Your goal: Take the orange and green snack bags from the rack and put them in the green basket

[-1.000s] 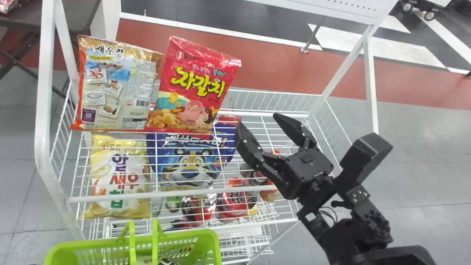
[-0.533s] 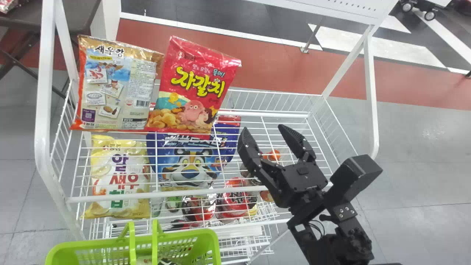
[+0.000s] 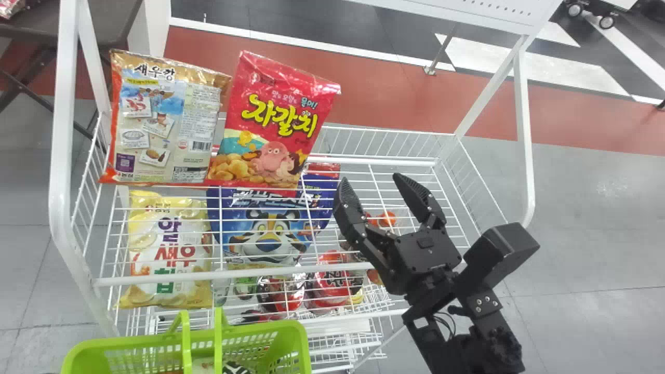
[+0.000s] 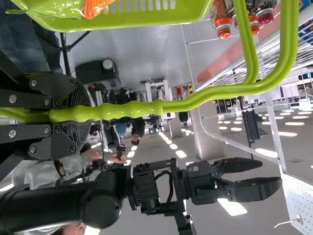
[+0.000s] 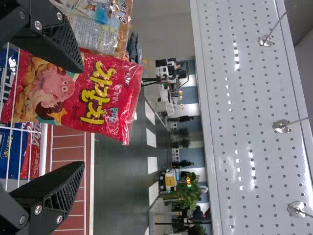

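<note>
My right gripper point(image 3: 372, 180) hangs open over the right half of the white wire rack point(image 3: 291, 270), nothing between its fingers. To its left an orange-edged snack bag point(image 3: 156, 119) and a red snack bag point(image 3: 270, 124) stand side by side on the top shelf. In the right wrist view the red bag point(image 5: 93, 98) lies beyond the open right gripper point(image 5: 83, 116). At the head view's lower left is the green basket point(image 3: 300, 340); its handle point(image 4: 117, 110) is clasped by my left gripper point(image 4: 83, 113). Inside the basket point(image 4: 142, 20) are a green packet point(image 4: 54, 9) and something orange point(image 4: 95, 7).
Below the top shelf are a yellow-white bag point(image 3: 166, 249), a blue bag point(image 3: 270, 234) and several red-topped packages point(image 3: 332, 278). A white upright point(image 3: 65, 130) rises at the rack's left. A perforated white panel point(image 5: 244, 112) with metal hooks is fixed atop the rack.
In the head view my right gripper has shifted slightly down, and its arm has swung to the left. Its fingers stay apart. The basket has moved a little; the rack's bags are unmoved.
</note>
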